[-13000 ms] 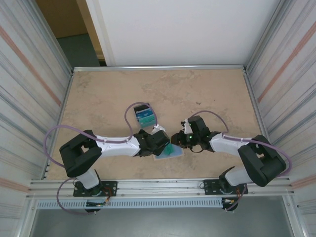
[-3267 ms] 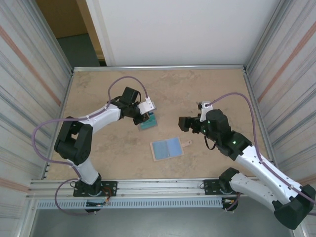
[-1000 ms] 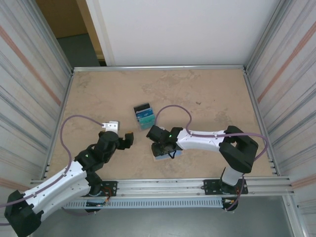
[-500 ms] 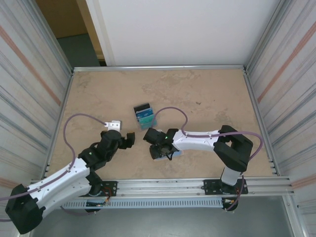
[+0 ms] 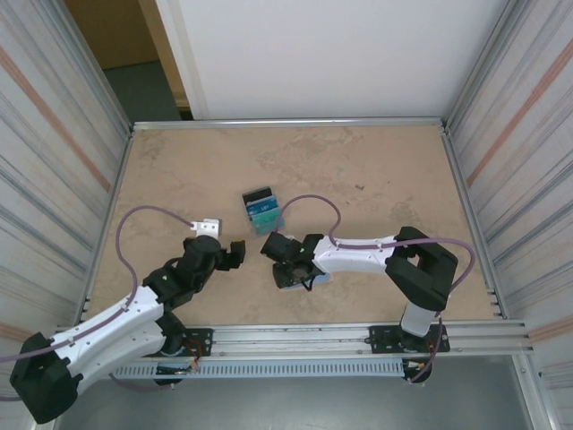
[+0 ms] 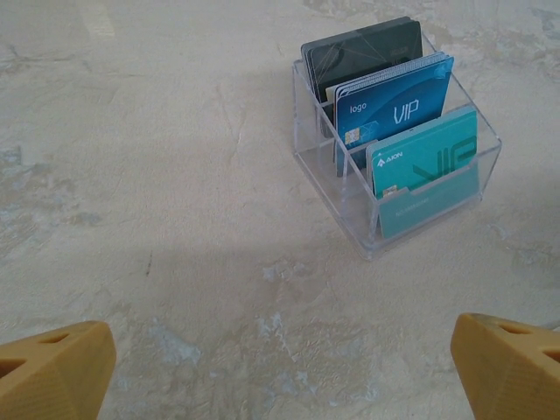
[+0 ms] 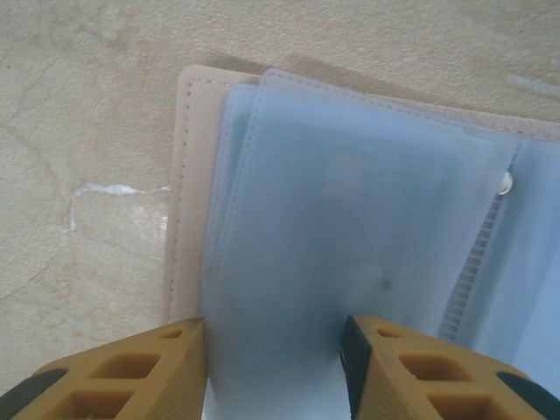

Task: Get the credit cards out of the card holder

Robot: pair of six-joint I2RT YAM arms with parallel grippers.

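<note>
left gripper (image 6: 280,354): fingers spread wide, nothing between them, just bare table (image 6: 157,175) below
ahead of it, a bit off to one side: clear box (image 6: 368,238) with black, blue and teal cards (image 6: 394,105) standing in its slots
right gripper (image 7: 273,354): fingers partly apart, pointing down
card holder (image 7: 186,175): directly under the right gripper, lying open and flat, pale blue sleeve showing between the two fingers, tan edge sticking out past one finger
contact: honestly can't tell if the fingers touch the sleeve

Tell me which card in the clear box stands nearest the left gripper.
The teal card, in the front slot; the blue card and the dark grey card stand in slots behind it.
</note>
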